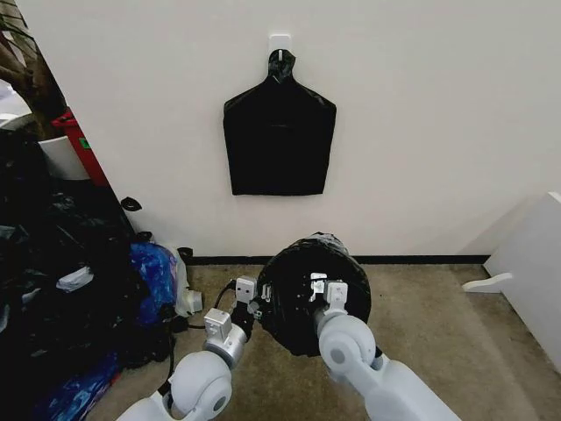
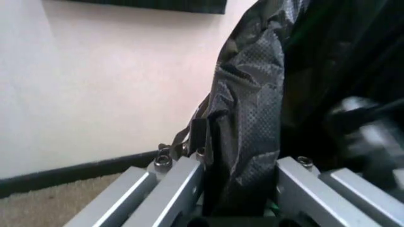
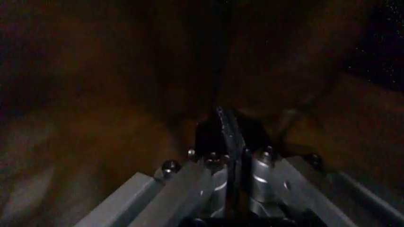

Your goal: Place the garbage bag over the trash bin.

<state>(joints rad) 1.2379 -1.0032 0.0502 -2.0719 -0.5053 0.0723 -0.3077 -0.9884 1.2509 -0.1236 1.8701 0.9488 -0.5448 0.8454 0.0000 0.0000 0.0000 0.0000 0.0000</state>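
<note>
Left end effector (image 1: 252, 309): at the 9 o'clock edge of the bin's mouth in the head view; its wrist view shows a fold of black film running between the two fingers (image 2: 183, 184), so it looks clamped on the garbage bag.
Right end effector (image 1: 326, 294): reaching into the mouth near its middle; its fingers (image 3: 211, 182) are pressed together with a thin dark edge between them, seemingly pinching the bag's inside.
Garbage bag (image 1: 302, 324): glossy black, crinkled, draped over the whole trash bin, hiding its walls.
Trash bin (image 1: 316, 289): on the carpeted floor by the wall, below a flat black bag pack (image 1: 279, 140) hung on a hook.
Heap of bags (image 1: 79, 298): black and blue, at 9 o'clock, apart from the bin.
Handling: judged very light, limp and slippery; tears if snagged.
Where to hold: judged best at the rim fold, opposite sides, film doubled.
</note>
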